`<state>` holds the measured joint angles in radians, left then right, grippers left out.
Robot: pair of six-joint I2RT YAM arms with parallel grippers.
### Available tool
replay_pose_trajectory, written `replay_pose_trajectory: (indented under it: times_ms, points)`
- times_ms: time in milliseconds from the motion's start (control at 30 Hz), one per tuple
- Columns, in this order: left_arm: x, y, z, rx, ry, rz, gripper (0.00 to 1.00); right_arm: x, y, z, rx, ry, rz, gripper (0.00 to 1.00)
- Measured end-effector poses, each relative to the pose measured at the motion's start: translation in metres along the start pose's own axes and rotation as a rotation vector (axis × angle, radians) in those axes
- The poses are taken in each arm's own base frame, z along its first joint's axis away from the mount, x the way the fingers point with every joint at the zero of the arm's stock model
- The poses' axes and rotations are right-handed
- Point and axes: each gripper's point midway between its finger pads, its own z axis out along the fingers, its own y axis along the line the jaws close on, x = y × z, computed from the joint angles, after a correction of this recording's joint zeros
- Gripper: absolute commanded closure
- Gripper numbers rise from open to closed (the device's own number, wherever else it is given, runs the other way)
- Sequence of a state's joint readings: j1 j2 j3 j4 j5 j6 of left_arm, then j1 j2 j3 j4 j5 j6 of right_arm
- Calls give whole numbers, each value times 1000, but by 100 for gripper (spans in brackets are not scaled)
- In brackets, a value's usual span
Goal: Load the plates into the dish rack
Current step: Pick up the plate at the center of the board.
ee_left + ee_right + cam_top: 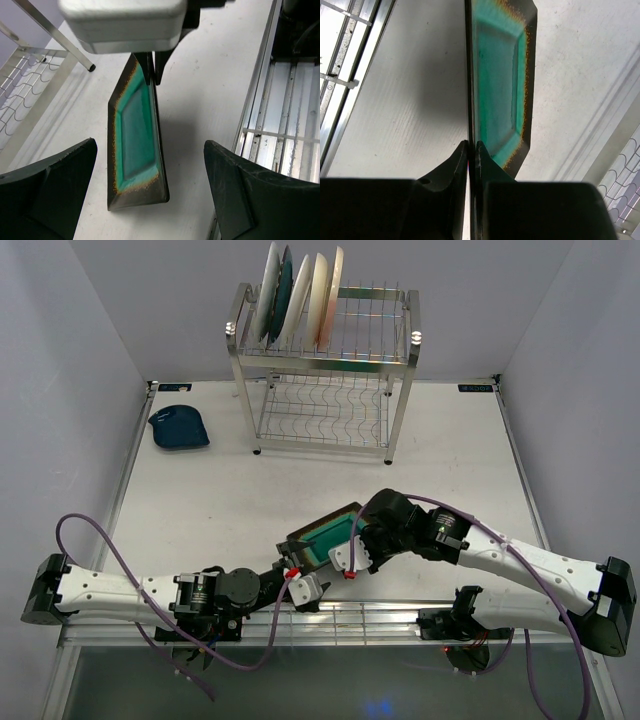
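Centrally, the right gripper (471, 145) was clenched on the dark rim of the square green plate (500, 80), one finger flat against each face; the plate stood on edge, close to upright, over the near part of the table (200, 500), between the two arms; whether its lower edge touched the table could not be told. Just beside it the left gripper (150, 190) was released, its jaws spread wide and holding nothing; the lower end of the plate lay ahead of the gap between them, apart from both fingers.

Farther out, at the far side of the table, stood the dish rack (400, 370); its upper shelf (370, 352) carried a row of plates (300, 295) set on edge, a dark teal one among pale ones; five could be made out, though they overlapped and the count was not certain; no plate showed on the lower shelf (325, 415). To the left of the rack, flat on the table and well apart from both grippers, lay the small dark blue dish (180, 428).

By this reading the task was well past its middle; the upper shelf was about half filled; two pieces were judged not yet loaded, namely the square green plate now in hand, which had the width of the table to cross, and the small dark blue dish, which no gripper touched.
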<state>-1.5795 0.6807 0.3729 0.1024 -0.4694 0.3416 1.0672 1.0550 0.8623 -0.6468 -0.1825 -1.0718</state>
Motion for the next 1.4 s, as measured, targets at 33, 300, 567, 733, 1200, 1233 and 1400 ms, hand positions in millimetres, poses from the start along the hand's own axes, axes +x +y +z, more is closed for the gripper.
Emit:
replay_pose_trajectory:
  times_ms: [33,300,567,733,1200,1233,1400]
  points:
    - [4,-2,1,5,14,6,2,0,0,-1,-1,1,1,92]
    - [15,-8,4,17,53,14,2,1,1,-4,-7,8,11,92]
    - [35,-12,9,2,120,31,21,3,3,-7,-10,7,24,92]
    - [44,-13,8,-6,138,29,23,2,3,-8,-10,-4,30,92]
    - [59,-7,15,-39,188,8,42,-4,6,-9,-20,-40,38,92]
    - [60,-7,16,-40,191,6,44,-5,6,-10,-18,-42,37,92]
    - [61,-7,17,-38,193,-3,64,-7,5,-13,-10,-52,35,92]
